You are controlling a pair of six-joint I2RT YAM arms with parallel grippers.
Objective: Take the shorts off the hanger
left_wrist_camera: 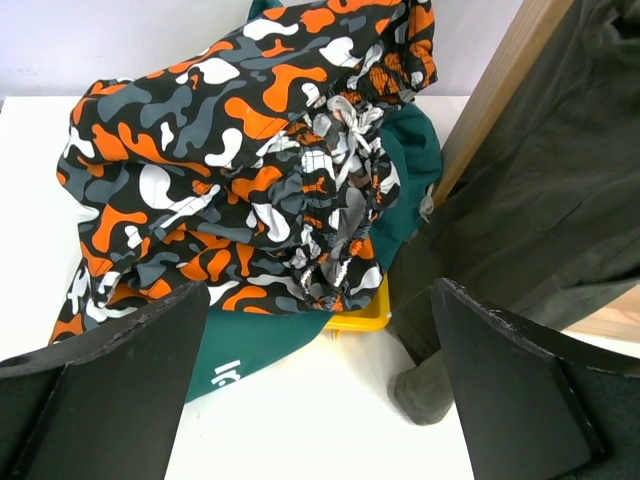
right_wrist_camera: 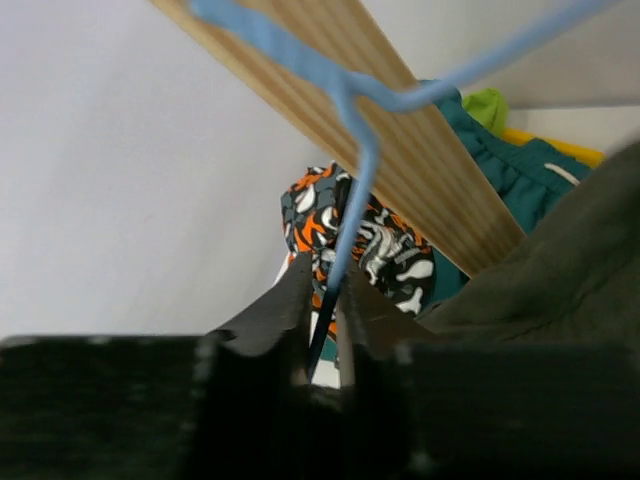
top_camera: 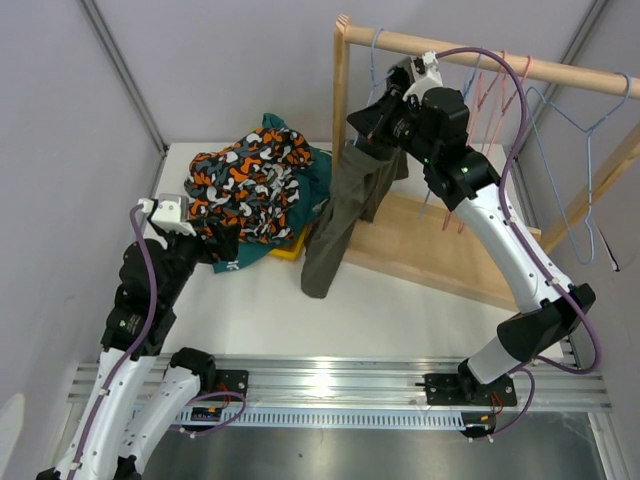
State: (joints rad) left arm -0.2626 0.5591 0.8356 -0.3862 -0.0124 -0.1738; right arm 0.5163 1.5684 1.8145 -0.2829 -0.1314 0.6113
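Now, R gripper (right_wrist_camera: pixel 326 288) pinching blue wire hanger (right_wrist_camera: pixel 359 200), limp olive shorts (top_camera: pixel 342 220)

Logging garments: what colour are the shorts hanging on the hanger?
Olive-grey shorts, clearest in the top external view.

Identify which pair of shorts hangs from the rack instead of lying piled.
The olive-grey fabric shorts, draped below the blue wire hanger; the orange-black-white camouflage pair and the dark teal pair lie heaped.
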